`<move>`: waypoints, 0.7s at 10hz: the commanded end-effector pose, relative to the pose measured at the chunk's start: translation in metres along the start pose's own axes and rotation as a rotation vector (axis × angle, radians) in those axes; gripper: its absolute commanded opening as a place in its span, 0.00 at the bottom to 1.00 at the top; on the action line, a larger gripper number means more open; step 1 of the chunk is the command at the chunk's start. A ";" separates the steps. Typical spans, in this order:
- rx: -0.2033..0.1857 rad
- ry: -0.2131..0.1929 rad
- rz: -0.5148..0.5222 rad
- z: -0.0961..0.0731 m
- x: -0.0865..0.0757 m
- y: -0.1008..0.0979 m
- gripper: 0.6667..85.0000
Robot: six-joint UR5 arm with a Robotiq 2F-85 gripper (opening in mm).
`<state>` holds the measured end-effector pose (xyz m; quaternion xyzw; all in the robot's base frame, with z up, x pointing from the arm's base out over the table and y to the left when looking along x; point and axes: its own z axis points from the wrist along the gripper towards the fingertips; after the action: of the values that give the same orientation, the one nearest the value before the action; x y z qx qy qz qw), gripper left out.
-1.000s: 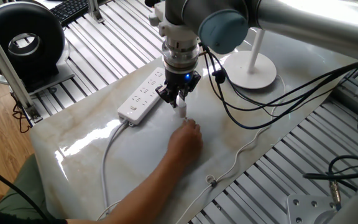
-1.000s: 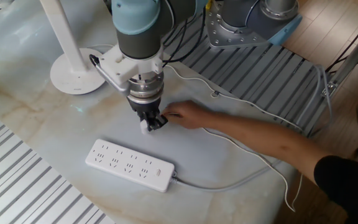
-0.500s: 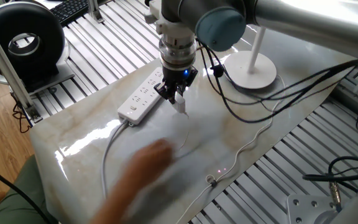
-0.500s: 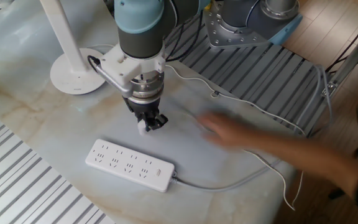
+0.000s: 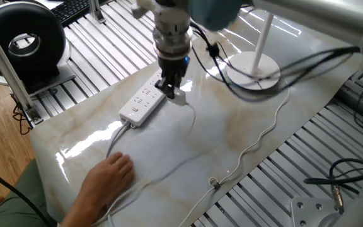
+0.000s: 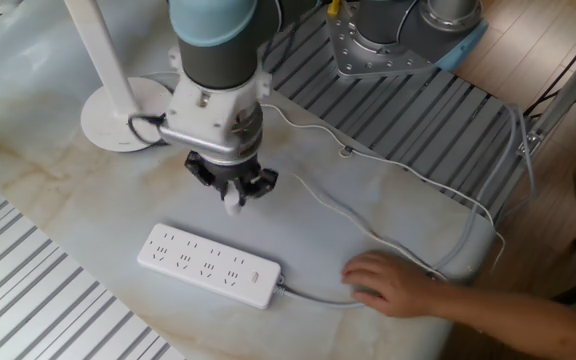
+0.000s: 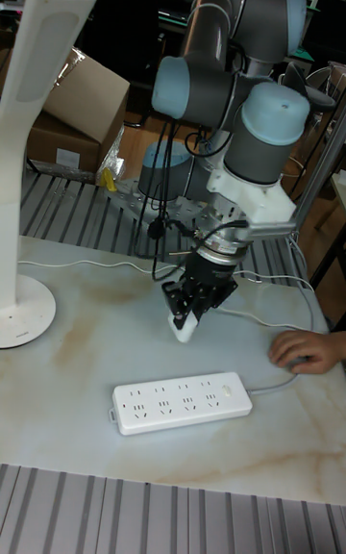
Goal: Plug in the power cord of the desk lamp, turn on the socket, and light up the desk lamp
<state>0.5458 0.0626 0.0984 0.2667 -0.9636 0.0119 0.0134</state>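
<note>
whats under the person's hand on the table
The hand rests over the socket's thick pale cable; the cable runs in beneath the fingers. Whether it is pinched or merely covered is hidden.

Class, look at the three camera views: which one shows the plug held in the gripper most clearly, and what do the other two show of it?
The tall fixed view: the plug hangs below the gripper, clear of the socket. The other fixed view shows only a white tip under the fingers. In one fixed view it is blurred against the strip.
</note>
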 end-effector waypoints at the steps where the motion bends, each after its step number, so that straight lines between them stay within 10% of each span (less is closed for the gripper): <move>1: -0.033 0.038 -0.359 -0.014 0.002 0.010 0.00; 5: 0.036 0.070 -0.753 -0.012 0.004 -0.022 0.00; 7: 0.084 -0.015 -0.981 -0.008 -0.031 -0.039 0.00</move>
<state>0.5657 0.0460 0.1076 0.5854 -0.8094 0.0368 0.0269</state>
